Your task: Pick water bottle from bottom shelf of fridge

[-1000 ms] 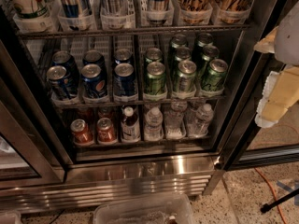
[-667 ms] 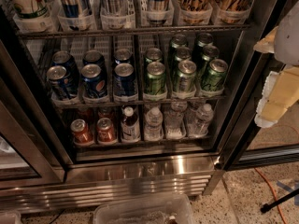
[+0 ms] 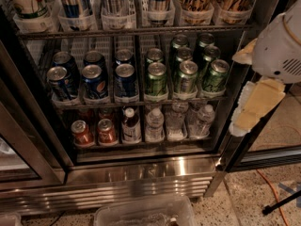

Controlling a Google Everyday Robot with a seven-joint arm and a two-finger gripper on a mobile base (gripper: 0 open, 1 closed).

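The fridge (image 3: 141, 173) stands open in front of me, with a ribbed steel base panel. Its bottom shelf (image 3: 141, 144) holds two red cans (image 3: 83, 133) at the left, then a white-capped bottle of dark liquid (image 3: 130, 125), then three clear water bottles. The nearest-to-centre water bottle (image 3: 154, 124) has a white cap and a pale label; two more (image 3: 202, 120) stand to its right. My gripper (image 3: 249, 109), cream and yellow, hangs at the right edge of the opening, level with the green cans and above the bottles, touching nothing.
The rack above holds blue cans (image 3: 94, 81) and green cans (image 3: 186, 76). The top rack holds tall cans in clear trays. A dark door frame (image 3: 28, 140) flanks the left. A clear plastic bin (image 3: 146, 213), an orange cable (image 3: 270, 192) and a black stand leg (image 3: 282, 204) lie on the floor.
My arm has swung left into view, its white housing now showing at the upper right. The gripper is closer to the fridge opening. The cans and bottles have not moved.
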